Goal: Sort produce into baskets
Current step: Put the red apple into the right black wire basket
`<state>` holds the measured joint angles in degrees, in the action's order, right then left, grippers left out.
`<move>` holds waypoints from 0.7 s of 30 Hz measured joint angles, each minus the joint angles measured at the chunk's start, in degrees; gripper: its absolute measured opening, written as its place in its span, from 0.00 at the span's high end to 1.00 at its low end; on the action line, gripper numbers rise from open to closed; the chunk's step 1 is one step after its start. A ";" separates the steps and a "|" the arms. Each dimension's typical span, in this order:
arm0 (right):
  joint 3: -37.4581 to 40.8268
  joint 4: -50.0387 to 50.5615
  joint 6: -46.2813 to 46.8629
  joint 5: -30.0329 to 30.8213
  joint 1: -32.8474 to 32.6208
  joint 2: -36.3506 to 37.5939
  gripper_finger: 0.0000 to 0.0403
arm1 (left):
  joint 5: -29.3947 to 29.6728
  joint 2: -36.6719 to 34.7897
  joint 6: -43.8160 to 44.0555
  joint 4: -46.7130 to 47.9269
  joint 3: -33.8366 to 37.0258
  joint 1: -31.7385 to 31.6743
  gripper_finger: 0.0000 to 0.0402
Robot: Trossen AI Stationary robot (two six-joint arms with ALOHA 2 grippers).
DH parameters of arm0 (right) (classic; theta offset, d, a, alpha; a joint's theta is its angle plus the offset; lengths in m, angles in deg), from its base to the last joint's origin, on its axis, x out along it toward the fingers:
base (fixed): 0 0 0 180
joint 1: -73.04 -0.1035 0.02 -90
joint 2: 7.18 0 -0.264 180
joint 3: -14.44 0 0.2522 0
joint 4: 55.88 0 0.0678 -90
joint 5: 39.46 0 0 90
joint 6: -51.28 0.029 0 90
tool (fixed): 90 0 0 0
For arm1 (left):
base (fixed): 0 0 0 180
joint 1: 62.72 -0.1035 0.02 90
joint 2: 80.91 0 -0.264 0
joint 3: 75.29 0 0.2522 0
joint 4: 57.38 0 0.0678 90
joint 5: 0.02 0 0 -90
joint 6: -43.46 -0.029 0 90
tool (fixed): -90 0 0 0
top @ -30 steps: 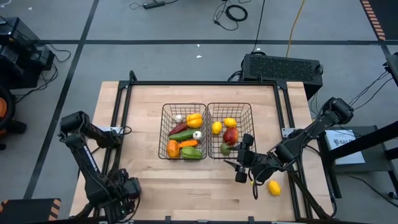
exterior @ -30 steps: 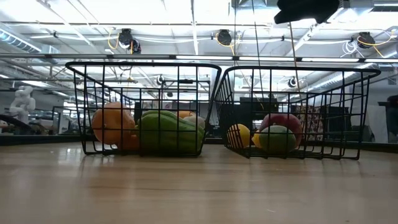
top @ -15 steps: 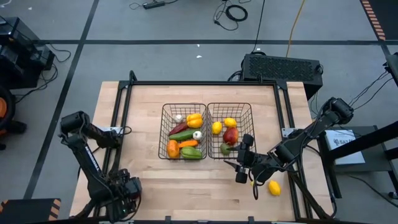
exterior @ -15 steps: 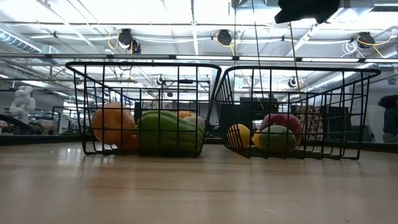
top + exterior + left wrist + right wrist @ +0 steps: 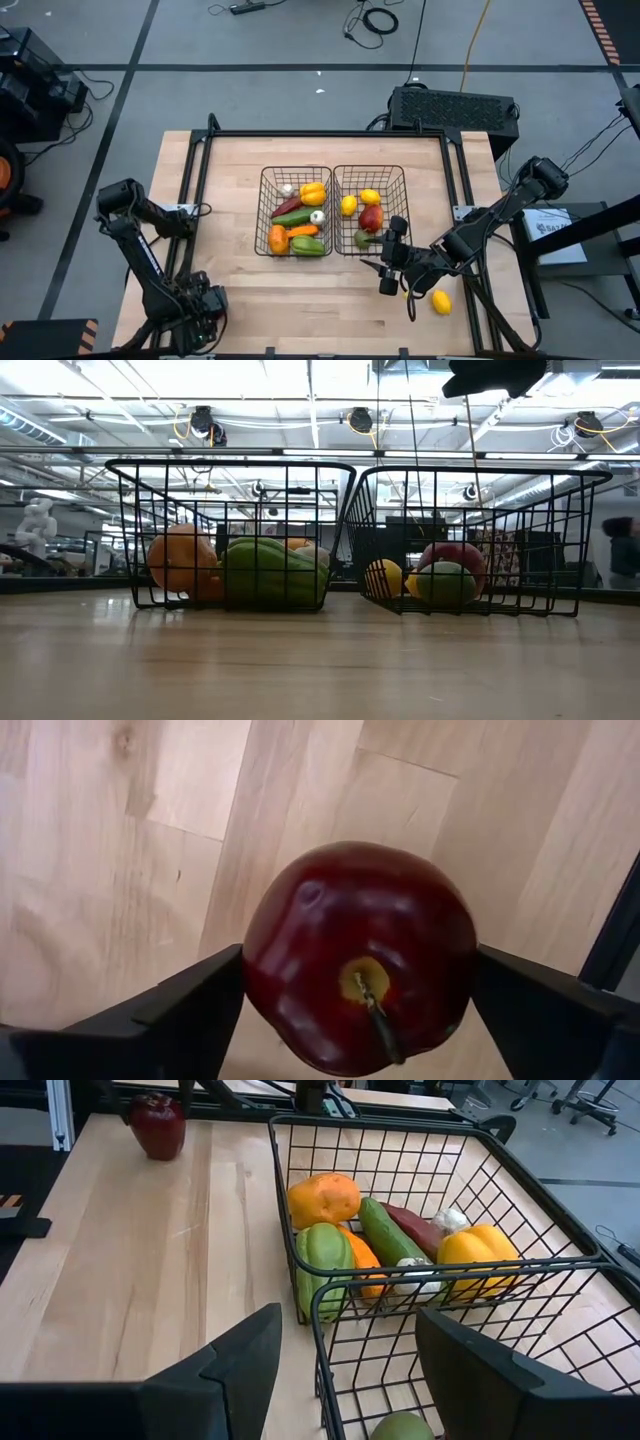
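My left gripper (image 5: pixel 360 995) sits at the table's (image 5: pixel 230 290) near-left corner, fingers wide, a red apple (image 5: pixel 358 955) between them on the wood, contact unclear. Table edge just beside it. Right gripper (image 5: pixel 392 255) half open, empty, hangs by the right basket (image 5: pixel 369 210); a lemon (image 5: pixel 440 302) lies near, behind it.

place: robotics lab / workshop
floor: grey concrete (image 5: pixel 250 40), tape lines, loose cables (image 5: pixel 380 20)
ceiling: exposed ducts, strip lights (image 5: pixel 300 380)
rig: framed wooden tabletop (image 5: pixel 230 160), electronics box (image 5: pixel 455 108) behind
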<state>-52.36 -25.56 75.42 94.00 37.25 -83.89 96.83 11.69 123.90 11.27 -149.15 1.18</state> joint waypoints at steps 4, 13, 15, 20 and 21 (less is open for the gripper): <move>0.00 0.00 0.00 -0.04 0.00 0.00 0.45 | 0.63 0.00 -0.17 0.04 0.00 -0.02 0.15; 0.00 0.00 0.00 -0.07 0.00 0.02 0.45 | 0.79 -0.02 -0.28 0.02 0.00 -0.04 0.16; 0.02 0.00 0.00 -0.07 0.00 0.02 0.45 | 0.86 -0.38 -0.28 0.00 0.00 -0.07 0.16; 0.02 0.00 0.00 -0.07 0.00 0.02 0.45 | 4.49 -3.02 -0.39 0.21 -0.89 -1.12 0.16; 0.02 0.00 0.00 -0.07 0.00 0.02 0.45 | 5.86 -3.65 -1.02 0.20 -1.50 -1.54 0.16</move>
<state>-52.34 -25.56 75.42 93.93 37.25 -83.86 102.68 8.03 122.88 11.47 -150.65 -0.36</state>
